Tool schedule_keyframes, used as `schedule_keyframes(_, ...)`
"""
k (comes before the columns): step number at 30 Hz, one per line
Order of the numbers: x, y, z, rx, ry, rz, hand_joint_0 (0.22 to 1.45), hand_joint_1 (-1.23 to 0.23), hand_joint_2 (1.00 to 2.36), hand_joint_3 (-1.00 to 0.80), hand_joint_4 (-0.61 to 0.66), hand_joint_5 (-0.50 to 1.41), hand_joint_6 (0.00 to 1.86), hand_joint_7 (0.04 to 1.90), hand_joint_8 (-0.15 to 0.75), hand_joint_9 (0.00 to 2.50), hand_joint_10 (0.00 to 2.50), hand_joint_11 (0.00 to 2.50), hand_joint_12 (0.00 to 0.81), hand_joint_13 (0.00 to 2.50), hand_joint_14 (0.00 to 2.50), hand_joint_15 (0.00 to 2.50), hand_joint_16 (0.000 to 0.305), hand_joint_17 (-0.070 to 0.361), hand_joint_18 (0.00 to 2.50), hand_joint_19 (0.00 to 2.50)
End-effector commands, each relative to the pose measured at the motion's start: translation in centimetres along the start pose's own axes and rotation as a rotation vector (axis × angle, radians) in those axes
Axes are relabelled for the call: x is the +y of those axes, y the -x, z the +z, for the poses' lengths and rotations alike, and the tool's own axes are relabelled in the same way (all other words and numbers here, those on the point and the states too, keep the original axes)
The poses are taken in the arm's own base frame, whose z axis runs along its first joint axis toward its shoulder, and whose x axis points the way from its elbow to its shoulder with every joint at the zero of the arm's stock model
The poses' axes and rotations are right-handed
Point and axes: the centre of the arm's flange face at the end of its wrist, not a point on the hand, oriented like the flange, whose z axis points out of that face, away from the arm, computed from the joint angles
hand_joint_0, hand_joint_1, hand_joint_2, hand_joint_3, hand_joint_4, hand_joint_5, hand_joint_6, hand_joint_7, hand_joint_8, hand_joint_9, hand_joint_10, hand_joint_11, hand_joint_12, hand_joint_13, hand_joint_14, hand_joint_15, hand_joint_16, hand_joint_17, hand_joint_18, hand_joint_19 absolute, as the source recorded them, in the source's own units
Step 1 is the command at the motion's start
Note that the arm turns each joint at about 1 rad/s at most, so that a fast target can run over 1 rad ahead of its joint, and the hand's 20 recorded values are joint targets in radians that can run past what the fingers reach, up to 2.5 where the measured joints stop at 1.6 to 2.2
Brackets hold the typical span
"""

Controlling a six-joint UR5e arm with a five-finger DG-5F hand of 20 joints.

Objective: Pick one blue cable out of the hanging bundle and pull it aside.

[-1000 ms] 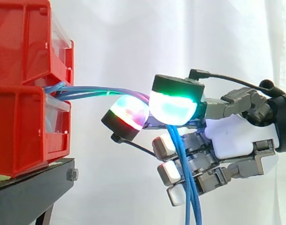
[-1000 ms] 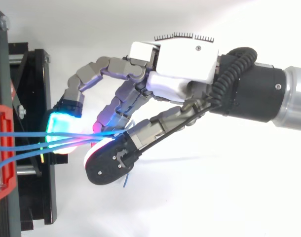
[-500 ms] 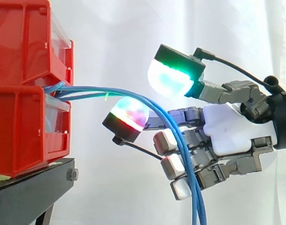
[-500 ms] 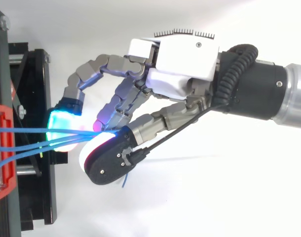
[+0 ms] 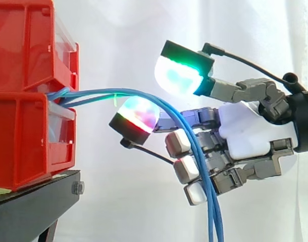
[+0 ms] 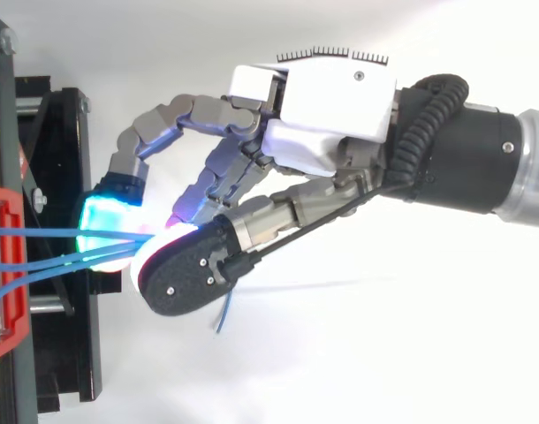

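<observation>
hand (image 5: pixel 250 136) open, I see upper pad (image 5: pixel 178 76) raised clear, nothing pinched | blue cables (image 5: pixel 213 212) leave red bins (image 5: pixel 28 101) at frame left — arch over lower pad (image 5: pixel 138 117), hang down centre frame

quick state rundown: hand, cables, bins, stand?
hand: open, thumb pad raised clear above the cables, nothing pinched.
blue cables: bunched, coming out from between the bins, arcing past a glowing finger pad and hanging down in front of the lower fingers; none separated.
red bins: stacked, upright.
black stand: under the bins, carrying them.
</observation>
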Motion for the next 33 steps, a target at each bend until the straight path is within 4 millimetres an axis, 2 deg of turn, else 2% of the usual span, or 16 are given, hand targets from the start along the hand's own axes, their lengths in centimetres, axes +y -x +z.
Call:
schedule_keyframes(1, 0.23, -0.06, -0.06, 0.000, -0.006, -0.003, 0.52, -0.68, 1.00, -0.50, -0.15, -0.10, 0.84, 0.82, 0.228, 1.14, 0.02, 0.71, 0.310, 1.05, 0.02, 0.65, 0.048, 0.108, 0.86, 0.57)
schedule_keyframes(3, 0.34, -0.07, -0.07, -0.001, -0.008, -0.005, 0.55, -0.66, 1.00, -0.50, -0.15, -0.10, 0.83, 0.86, 0.225, 1.16, 0.02, 0.72, 0.307, 1.05, 0.02, 0.65, 0.047, 0.105, 0.84, 0.57)
schedule_keyframes(9, 0.68, -0.07, -0.23, -0.001, -0.009, -0.006, 0.59, -0.71, 1.01, -0.42, -0.15, -0.10, 0.83, 0.92, 0.231, 1.15, 0.02, 0.74, 0.302, 1.03, 0.02, 0.66, 0.046, 0.104, 0.83, 0.58)
schedule_keyframes(15, 0.55, -0.03, -0.31, -0.002, -0.016, -0.010, 0.60, -0.81, 1.02, -0.27, -0.15, -0.10, 0.88, 0.93, 0.229, 1.15, 0.03, 0.75, 0.305, 1.02, 0.03, 0.65, 0.046, 0.103, 0.83, 0.57)
schedule_keyframes(17, 0.51, 0.11, -0.36, -0.004, -0.022, -0.013, 0.67, -0.88, 1.02, -0.23, -0.16, -0.10, 0.91, 0.99, 0.213, 1.18, 0.02, 0.80, 0.298, 1.02, 0.02, 0.64, 0.045, 0.102, 0.83, 0.54)
schedule_keyframes(19, 0.48, 0.01, -0.38, -0.003, -0.023, -0.012, 0.72, -0.91, 1.02, -0.26, -0.20, -0.10, 0.92, 1.06, 0.202, 1.20, 0.03, 0.83, 0.289, 1.02, 0.03, 0.64, 0.045, 0.101, 0.83, 0.52)
schedule_keyframes(20, 0.47, 0.01, -0.40, -0.003, -0.025, -0.014, 0.75, -0.91, 1.02, -0.30, -0.25, -0.11, 0.93, 1.02, 0.201, 1.20, 0.03, 0.84, 0.284, 1.00, 0.02, 0.64, 0.044, 0.099, 0.82, 0.51)
schedule_keyframes(21, 0.47, 0.01, -0.40, -0.003, -0.025, -0.014, 0.78, -0.91, 1.01, -0.42, -0.31, -0.11, 0.94, 1.03, 0.192, 1.20, 0.03, 0.84, 0.284, 1.00, 0.03, 0.63, 0.043, 0.097, 0.82, 0.49)
schedule_keyframes(23, 0.47, 0.14, -0.40, -0.005, -0.026, -0.014, 0.79, -0.92, 1.00, -0.50, -0.37, -0.11, 0.95, 0.99, 0.183, 1.20, 0.03, 0.84, 0.277, 0.99, 0.02, 0.62, 0.043, 0.096, 0.82, 0.48)
schedule_keyframes(25, 0.41, 0.15, -0.46, -0.004, -0.032, -0.014, 0.75, -0.92, 1.00, -0.50, -0.39, -0.12, 0.95, 0.97, 0.176, 1.21, 0.03, 0.82, 0.263, 0.97, 0.02, 0.58, 0.041, 0.092, 0.83, 0.46)
schedule_keyframes(27, 0.41, 0.23, -0.52, -0.001, -0.040, -0.016, 0.71, -0.91, 1.00, -0.50, -0.33, -0.11, 0.94, 0.96, 0.178, 1.25, 0.03, 0.79, 0.254, 0.96, 0.02, 0.55, 0.040, 0.091, 0.82, 0.46)
schedule_keyframes(29, 0.51, 0.44, -0.58, -0.001, -0.043, -0.017, 0.62, -0.89, 1.00, -0.50, -0.21, -0.09, 0.90, 0.93, 0.174, 1.28, 0.03, 0.76, 0.248, 0.96, 0.02, 0.55, 0.040, 0.090, 0.82, 0.48)
schedule_keyframes(30, 0.56, 0.42, -0.68, 0.003, -0.048, -0.019, 0.56, -0.86, 1.00, -0.50, -0.18, -0.08, 0.87, 0.89, 0.174, 1.30, 0.02, 0.74, 0.252, 0.95, 0.02, 0.54, 0.041, 0.091, 0.83, 0.50)
schedule_keyframes(31, 0.46, 0.45, -0.73, 0.002, -0.053, -0.021, 0.56, -0.85, 1.00, -0.50, -0.18, -0.07, 0.87, 0.90, 0.171, 1.30, 0.02, 0.73, 0.254, 0.96, 0.02, 0.54, 0.041, 0.092, 0.83, 0.50)
schedule_keyframes(33, 0.52, 0.44, -0.72, 0.002, -0.053, -0.021, 0.50, -0.74, 1.00, -0.50, -0.16, -0.06, 0.85, 0.90, 0.182, 1.32, 0.02, 0.70, 0.277, 0.98, 0.02, 0.53, 0.045, 0.101, 0.86, 0.49)
